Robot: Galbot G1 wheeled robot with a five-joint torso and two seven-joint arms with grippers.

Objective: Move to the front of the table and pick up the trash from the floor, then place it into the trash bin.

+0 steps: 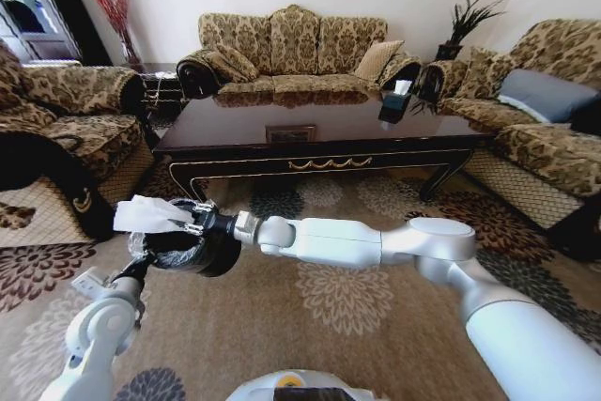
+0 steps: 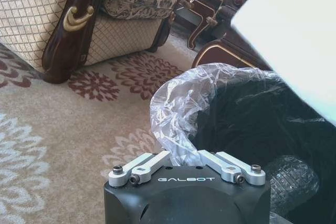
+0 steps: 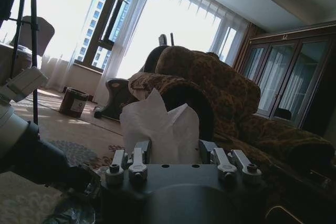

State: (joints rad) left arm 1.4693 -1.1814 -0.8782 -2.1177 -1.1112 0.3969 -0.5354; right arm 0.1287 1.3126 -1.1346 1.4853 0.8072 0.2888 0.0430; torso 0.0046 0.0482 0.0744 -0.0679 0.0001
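Right now the right gripper (image 1: 188,223) is opening to let go of the trash (image 1: 146,214), a crumpled white tissue-like piece that sticks out beyond its fingertips. Directly below that gripper sits the bin (image 1: 188,251), black with a clear liner. The left gripper (image 2: 184,163) is closed on the liner's rim at the bin's near edge, so the bin seems to be held up off the carpet (image 1: 357,316) under the trash. Beyond both grippers stands the table (image 1: 319,133), well apart.

Judging from this, the drop is the step at hand, and the risks are plain. Most of the trash reaches past the fingertips toward the bin's far rim, so on release it could catch the rim or flutter onto the carpet. It is light and soft, and it might cling to a finger instead of falling. The left grip is on thin plastic; if the liner slips or tears, the bin could tilt or sag away from under the trash.
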